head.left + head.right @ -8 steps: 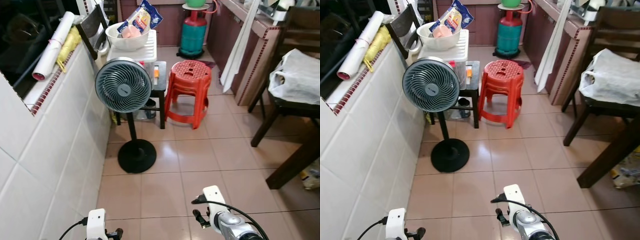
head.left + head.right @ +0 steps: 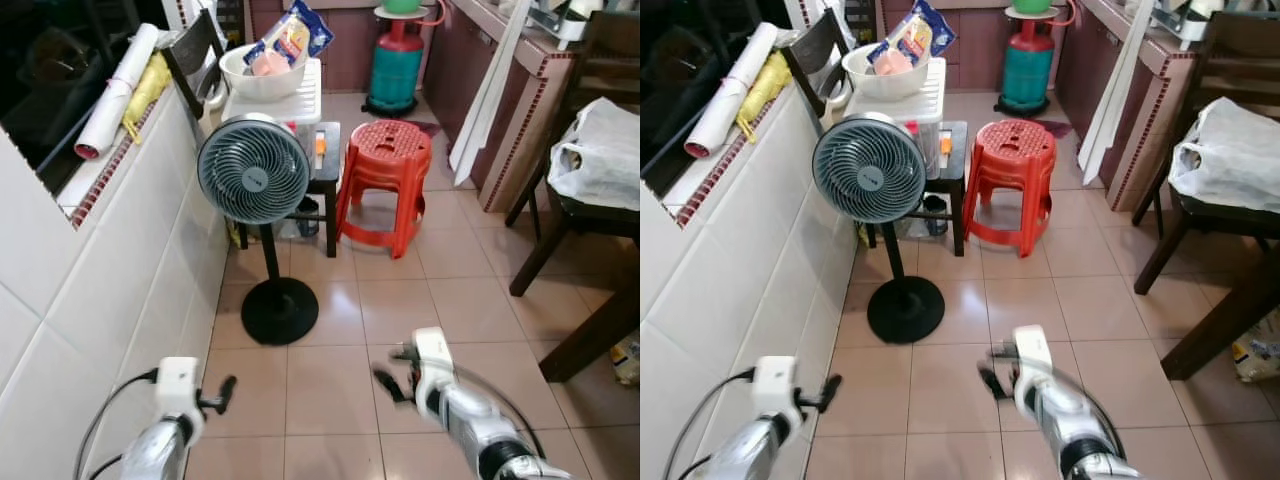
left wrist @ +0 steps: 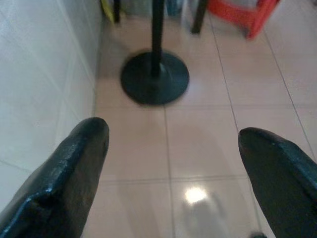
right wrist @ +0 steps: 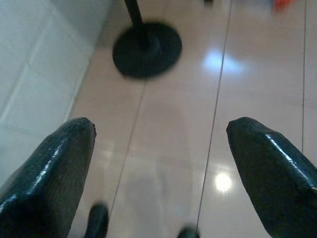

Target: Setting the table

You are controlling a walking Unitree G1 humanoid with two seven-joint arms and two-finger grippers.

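Note:
Both arms are raised low in front of me over the tiled floor. My left gripper is open, with bare floor tiles and the fan's round black base between its fingers. My right gripper is open too and holds nothing. The left arm is close to the white tiled wall. The right arm is blurred and hangs over the middle of the floor. A dark wooden table leg stands at the right edge.
A grey standing fan stands ahead by the wall. Behind it are a red plastic stool stack, a white bowl with packets and a green gas cylinder. A dark chair carrying a white bag stands right.
Both arms have risen higher into view and reach further forward. The right arm is now blurred with motion. The camera view has shifted slightly.

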